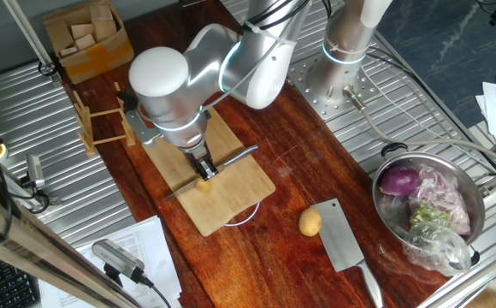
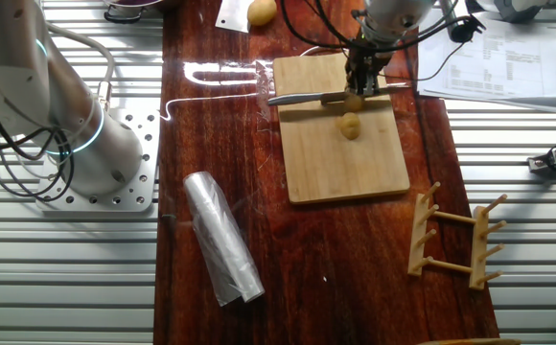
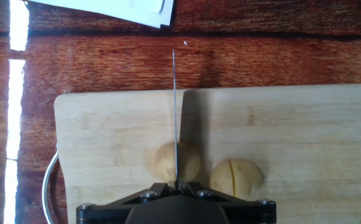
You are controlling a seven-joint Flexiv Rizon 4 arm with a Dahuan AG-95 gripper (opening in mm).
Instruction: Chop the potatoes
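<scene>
Two small yellow-tan potatoes lie on the wooden cutting board (image 3: 106, 143). My gripper (image 3: 176, 185) is shut on a knife (image 3: 175, 112), held edge-down. The blade sits on the left potato (image 3: 165, 163), across its middle. The right potato (image 3: 236, 177) lies just beside it and shows a cut line on top. In the one fixed view the gripper (image 1: 203, 167) stands over the board (image 1: 231, 201), with the knife (image 1: 235, 159) across it and a potato (image 1: 203, 183) under it. In the other fixed view the gripper (image 2: 359, 81) holds the knife (image 2: 302, 97) over one potato (image 2: 355, 103); the second potato (image 2: 351, 126) lies nearer.
A larger golden potato (image 1: 310, 222) and a cleaver (image 1: 346, 248) lie on the dark wooden table right of the board. A metal bowl (image 1: 479, 210) holds purple onion. A wooden rack (image 1: 103, 120), a plastic roll (image 2: 222, 240) and papers (image 2: 489, 57) are nearby.
</scene>
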